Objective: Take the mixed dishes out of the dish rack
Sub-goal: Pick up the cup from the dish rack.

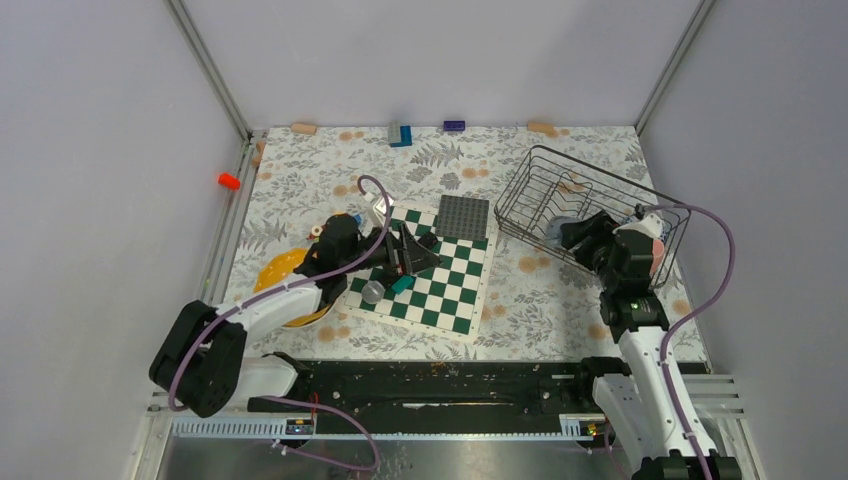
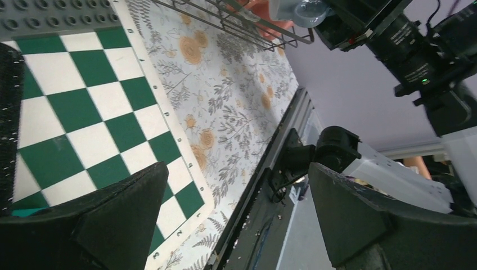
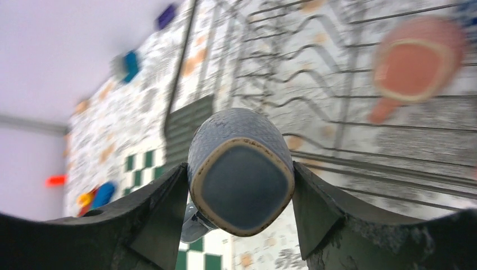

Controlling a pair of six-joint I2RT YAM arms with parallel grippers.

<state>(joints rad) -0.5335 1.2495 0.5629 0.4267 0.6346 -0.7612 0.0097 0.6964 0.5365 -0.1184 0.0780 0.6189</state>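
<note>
Right gripper (image 3: 239,169) pinches the grey mug (image 3: 242,188) across its body at the rack's (image 1: 600,172) near edge, base toward the wrist, long axis along the fingers; left gripper (image 2: 237,169) is spread, empty, over the chessboard (image 2: 84,112).

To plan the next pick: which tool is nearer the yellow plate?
Left. The left tool is over the chessboard next to the plate; the right tool is at the rack, holding a grey mug.
</note>
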